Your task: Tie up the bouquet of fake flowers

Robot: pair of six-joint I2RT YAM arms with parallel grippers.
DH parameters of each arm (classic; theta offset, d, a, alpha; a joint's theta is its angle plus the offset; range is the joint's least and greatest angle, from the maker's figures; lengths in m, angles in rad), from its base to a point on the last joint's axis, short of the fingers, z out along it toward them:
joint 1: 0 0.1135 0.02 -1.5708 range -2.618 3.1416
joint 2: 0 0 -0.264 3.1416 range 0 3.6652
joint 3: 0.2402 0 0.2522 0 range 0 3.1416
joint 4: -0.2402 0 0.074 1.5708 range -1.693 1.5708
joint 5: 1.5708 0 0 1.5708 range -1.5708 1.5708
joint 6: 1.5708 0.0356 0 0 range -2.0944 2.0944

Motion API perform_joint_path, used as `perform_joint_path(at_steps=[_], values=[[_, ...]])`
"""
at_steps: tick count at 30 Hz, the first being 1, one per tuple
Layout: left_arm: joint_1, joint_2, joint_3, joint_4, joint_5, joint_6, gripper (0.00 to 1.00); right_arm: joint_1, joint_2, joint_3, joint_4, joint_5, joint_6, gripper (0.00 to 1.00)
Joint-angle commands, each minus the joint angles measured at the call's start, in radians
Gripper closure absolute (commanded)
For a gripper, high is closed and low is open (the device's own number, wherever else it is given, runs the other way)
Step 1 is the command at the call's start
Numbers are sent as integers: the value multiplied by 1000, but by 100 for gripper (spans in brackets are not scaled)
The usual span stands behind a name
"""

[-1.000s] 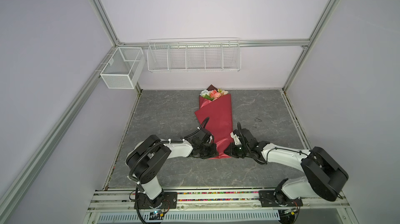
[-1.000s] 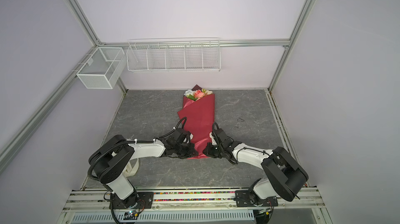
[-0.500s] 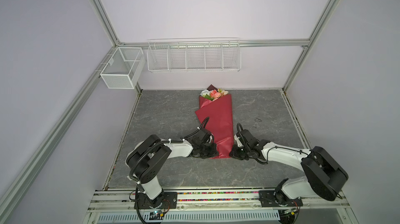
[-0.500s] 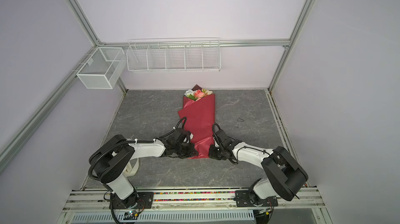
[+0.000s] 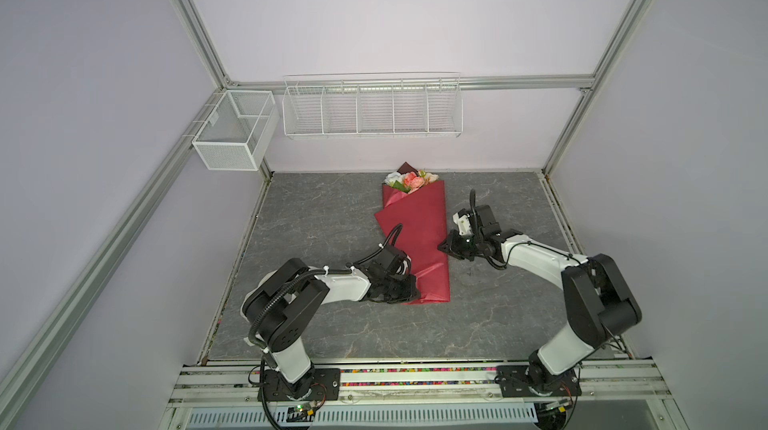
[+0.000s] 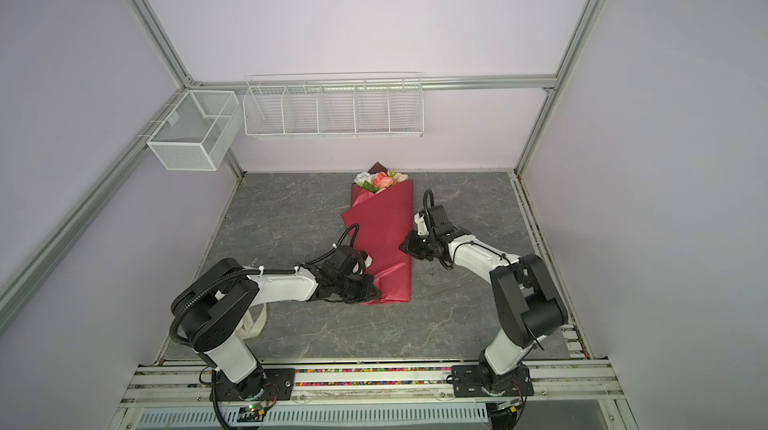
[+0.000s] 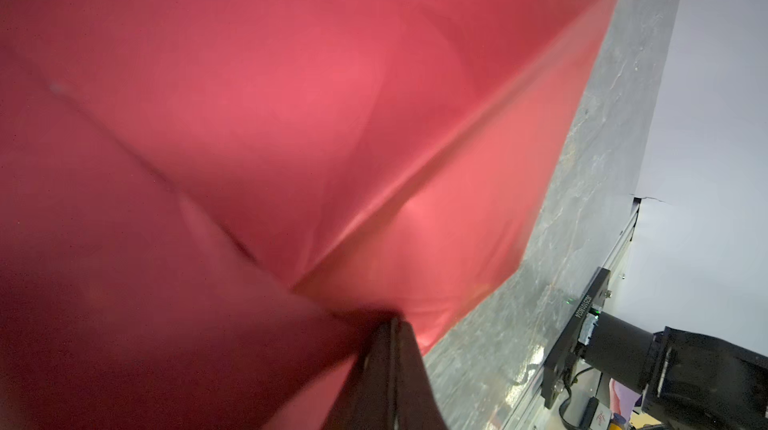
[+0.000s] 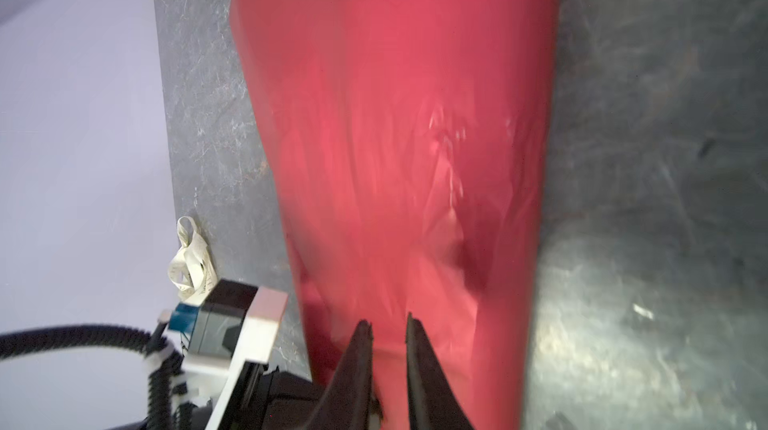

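**Plainly not tied yet: wrap held, ribbon lying apart**

Well, from where I stand the bouquet of fake flowers (image 5: 415, 237) lies flat along the middle of the bench (image 5: 324, 220). It is rolled in red paper (image 6: 386, 241), with the rose heads (image 5: 411, 181) pointing at the back wall (image 5: 395, 12) and the stem end toward the arms.

The left end effector (image 5: 411, 291) is at the near left corner of the wrap. In its wrist view the jaws are closed tight, with creases in the paper running to their tips, so I take it to be pinching the paper edge there. The right end effector (image 5: 444, 246) sits just beside the right edge, about halfway along. Its jaws stand a narrow gap apart and seem to hold nothing.

I'd judge this as the step of steadying the wrap, before any tying. The cream ribbon (image 6: 254, 323) lies well apart, down by the left arm's base, and none of it is around the bundle. The next move calls for one arm to keep the paper closed while the other fetches that ribbon and brings it to the narrow end.

The bench is grey and marbled. Pale lilac walls stand in an aluminium frame (image 5: 187, 21), with a white wire rack (image 5: 372, 110) and a mesh basket (image 5: 232, 133) hung at the back.
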Motion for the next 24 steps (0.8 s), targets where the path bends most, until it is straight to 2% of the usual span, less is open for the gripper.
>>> perform_joint_path(at_steps=[1,7,12,18,24], values=[[-4,41,17,-43,-10,26,100,-33,69,26,8,-49,-38,80],[-5,69,13,-1,9,6,100,-76,143,4,36,-65,-48,80],[-5,83,16,-2,21,12,100,-109,138,24,8,-74,-68,79],[-4,79,14,-16,26,20,100,-145,146,125,-15,-121,-97,78],[-4,64,11,-24,13,20,100,-159,257,266,-25,-163,-112,77]])
